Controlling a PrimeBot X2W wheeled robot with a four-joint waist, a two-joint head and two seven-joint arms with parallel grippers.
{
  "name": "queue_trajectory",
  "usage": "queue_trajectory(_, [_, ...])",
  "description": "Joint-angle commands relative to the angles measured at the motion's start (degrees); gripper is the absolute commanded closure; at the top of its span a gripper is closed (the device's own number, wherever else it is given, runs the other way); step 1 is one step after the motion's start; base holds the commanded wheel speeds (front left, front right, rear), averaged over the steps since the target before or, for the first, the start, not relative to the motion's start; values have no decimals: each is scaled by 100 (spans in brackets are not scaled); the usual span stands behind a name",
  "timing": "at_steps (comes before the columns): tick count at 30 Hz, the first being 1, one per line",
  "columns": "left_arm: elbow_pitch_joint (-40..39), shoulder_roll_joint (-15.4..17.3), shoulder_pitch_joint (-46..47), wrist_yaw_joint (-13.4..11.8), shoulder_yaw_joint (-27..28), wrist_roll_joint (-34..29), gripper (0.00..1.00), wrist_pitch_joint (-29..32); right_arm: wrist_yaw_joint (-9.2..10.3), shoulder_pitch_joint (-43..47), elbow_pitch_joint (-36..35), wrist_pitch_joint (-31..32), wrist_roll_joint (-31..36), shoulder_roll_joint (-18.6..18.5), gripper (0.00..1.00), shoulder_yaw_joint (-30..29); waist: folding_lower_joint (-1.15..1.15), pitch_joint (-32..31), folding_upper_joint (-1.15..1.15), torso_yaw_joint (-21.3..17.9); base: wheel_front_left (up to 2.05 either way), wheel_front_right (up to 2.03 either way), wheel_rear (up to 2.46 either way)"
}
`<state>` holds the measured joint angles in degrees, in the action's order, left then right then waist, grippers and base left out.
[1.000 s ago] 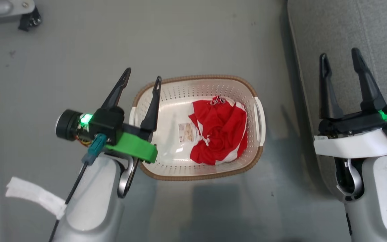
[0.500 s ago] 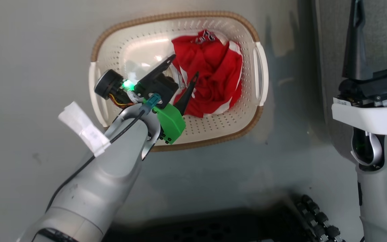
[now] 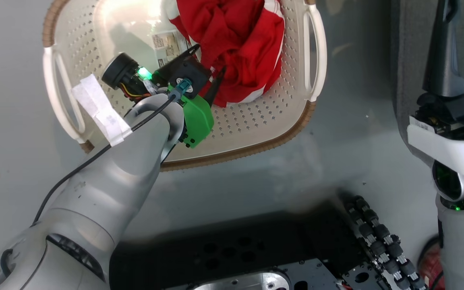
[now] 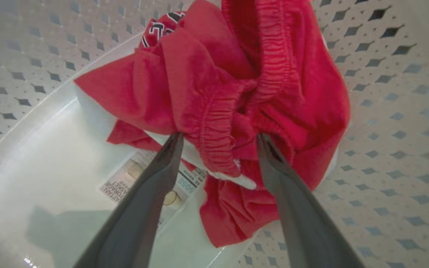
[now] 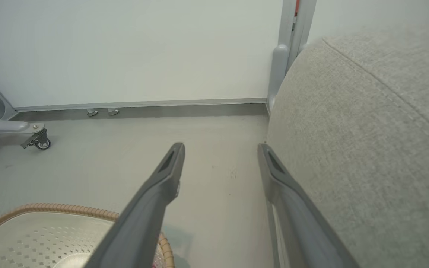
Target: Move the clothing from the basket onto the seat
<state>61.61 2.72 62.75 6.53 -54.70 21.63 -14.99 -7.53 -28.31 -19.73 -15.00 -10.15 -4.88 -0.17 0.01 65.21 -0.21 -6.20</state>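
Observation:
The cream basket (image 3: 256, 121) stands on the grey floor, with the red clothing (image 3: 236, 36) bunched in its right half. My left gripper (image 3: 210, 64) reaches down inside the basket. In the left wrist view the left gripper (image 4: 220, 137) is open, and its two fingertips touch the clothing (image 4: 207, 85) on either side of a gathered elastic fold. My right gripper (image 5: 221, 147) hangs open and empty above the floor, beside the rounded edge of the grey seat (image 5: 367, 130). The seat (image 3: 413, 40) lies to the right of the basket.
A paper label (image 4: 143, 182) lies on the basket's bottom. My black base (image 3: 236, 249) and a roller wheel (image 3: 377, 237) sit just below the basket. A wheeled grey frame (image 5: 35, 137) and a wall with a metal post (image 5: 285, 63) stand beyond.
The head camera has tilted down, shifting the whole picture. My left gripper went from the basket's left rim down into the basket and onto the red clothing, still open. The right gripper stays open.

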Motion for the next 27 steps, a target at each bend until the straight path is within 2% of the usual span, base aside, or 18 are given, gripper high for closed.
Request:
queue_trajectory(1, [61, 32, 106, -66, -52, 105, 0, 22, 8, -68, -83, -28, 50, -47, 0, 56, -1, 214, 21, -110, 0, 0, 0])
queue_trajectory(8, [201, 32, 228, -524, -352, 355, 0, 83, 8, 74, -406, -28, 141, -134, 0, 280, -1, 279, 21, -150, 0, 0, 0])
queue_trajectory(13, [136, 32, 238, -520, -422, 734, 0, 51, 8, 194, -583, -28, 214, -189, 0, 418, -1, 280, 21, -201, 0, 0, 0])
queue_trajectory(20, [125, 32, 306, -369, -697, 1138, 0, 23, 8, 348, -758, -28, 303, -235, 0, 526, -1, 237, 21, -308, 0, 0, 0])
queue_trajectory(22, [180, 32, 317, -379, -776, 1221, 81, 23, 8, 403, -808, -28, 293, -240, 0, 544, -1, 218, 21, -356, 0, 0, 0])
queue_trajectory(23, [204, 32, 310, -386, -806, 1244, 100, 18, 8, 426, -824, -28, 290, -247, 0, 550, -1, 209, 21, -375, 0, 0, 0])
queue_trajectory(27, [251, 32, 336, -414, -978, 1360, 100, -12, 8, 505, -970, -28, 288, -236, 0, 463, -1, 178, 21, -419, 0, 0, 0])
